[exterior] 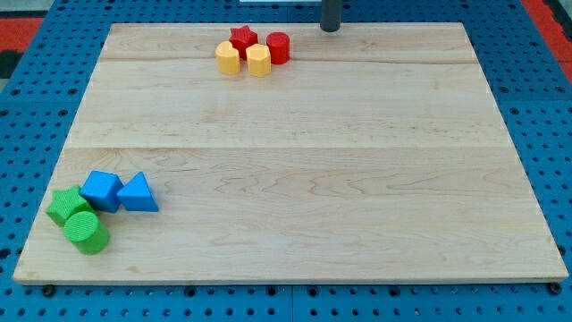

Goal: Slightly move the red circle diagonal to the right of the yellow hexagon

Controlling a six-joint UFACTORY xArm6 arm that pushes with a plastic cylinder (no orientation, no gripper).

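Eight blocks on pale wooden board [295, 170]. At top: red cylinder [278, 46] touching yellow hexagon [258, 61], red star [242, 38], second yellow block [228, 58]. Bottom left: blue cube [101, 190], blue triangle [137, 193], green star [67, 206], green cylinder [87, 232]. My tip [331, 29] right of red cylinder, apart, holding nothing.

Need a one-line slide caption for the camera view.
My tip at the board's top edge, right of the red circle, which adjoins the yellow hexagon; blue and green blocks clustered bottom left.
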